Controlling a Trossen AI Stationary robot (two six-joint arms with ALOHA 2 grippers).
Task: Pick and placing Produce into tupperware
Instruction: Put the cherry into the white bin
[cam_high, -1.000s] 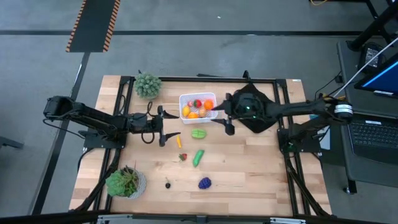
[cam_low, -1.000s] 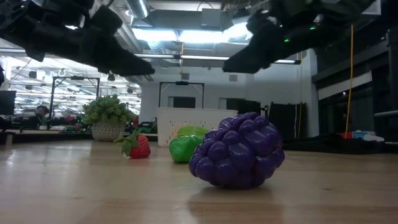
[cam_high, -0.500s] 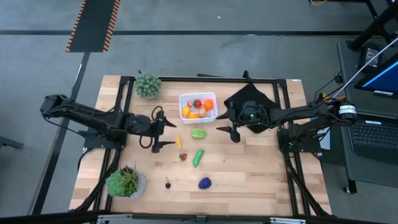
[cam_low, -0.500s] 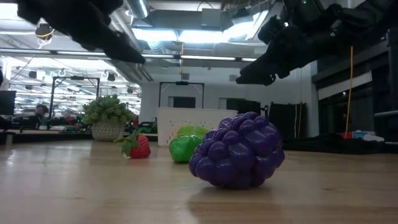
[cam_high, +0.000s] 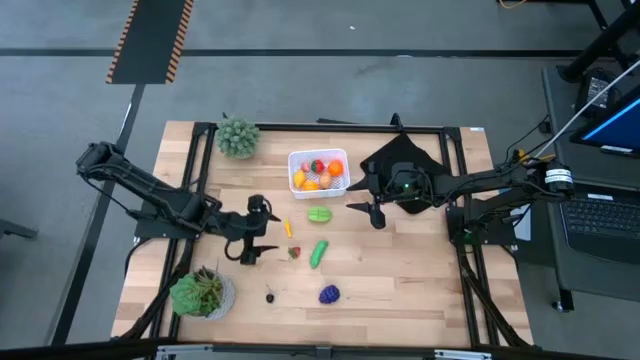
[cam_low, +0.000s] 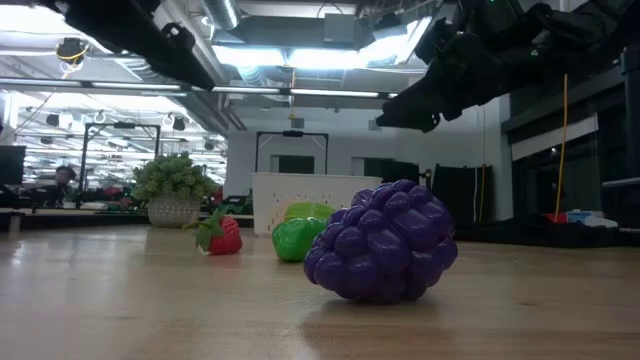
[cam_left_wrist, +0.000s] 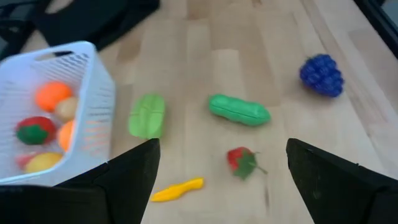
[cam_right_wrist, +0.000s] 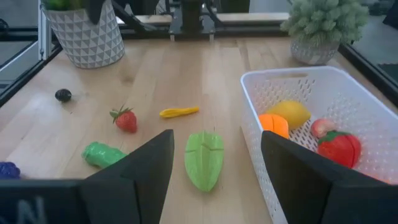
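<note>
Dark left gripper above the strawberry, right gripper aloft, jaws open, empty.

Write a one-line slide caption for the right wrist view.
Open right gripper above a ribbed green toy fruit, beside the white tub of toy produce.

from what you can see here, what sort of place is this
Probably a robotics lab or workshop in an open industrial hall: a wooden table on a black frame with two arms, a laptop beside it, striped floor tape, and strip lights and more workbenches behind.
</note>
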